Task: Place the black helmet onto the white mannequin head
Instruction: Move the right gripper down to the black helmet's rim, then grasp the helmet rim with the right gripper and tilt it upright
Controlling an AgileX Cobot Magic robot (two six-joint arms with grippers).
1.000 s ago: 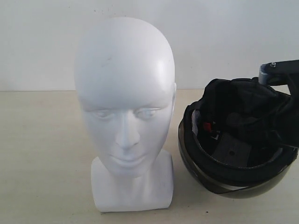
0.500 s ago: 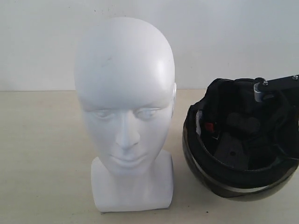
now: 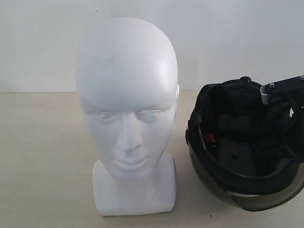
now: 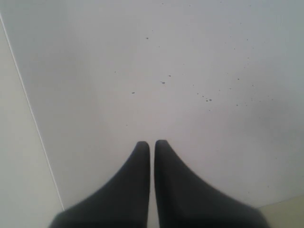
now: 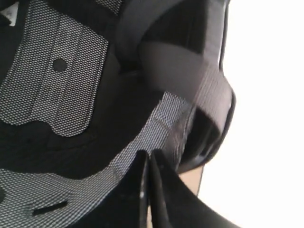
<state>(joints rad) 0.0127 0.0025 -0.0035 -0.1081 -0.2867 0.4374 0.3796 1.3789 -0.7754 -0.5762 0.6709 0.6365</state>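
Helmet (image 3: 237, 156), one, in closed right gripper (image 5: 148, 156), one mannequin head (image 3: 126, 95), left gripper (image 4: 152, 145) closed empty

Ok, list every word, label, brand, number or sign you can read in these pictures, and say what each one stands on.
There is no readable text in any view.
The red tab inside the black helmet is too small to tell whether it carries print.
The white mannequin head is plain, with no lettering or sign on it.

No text, label, brand or number is readable anywhere.
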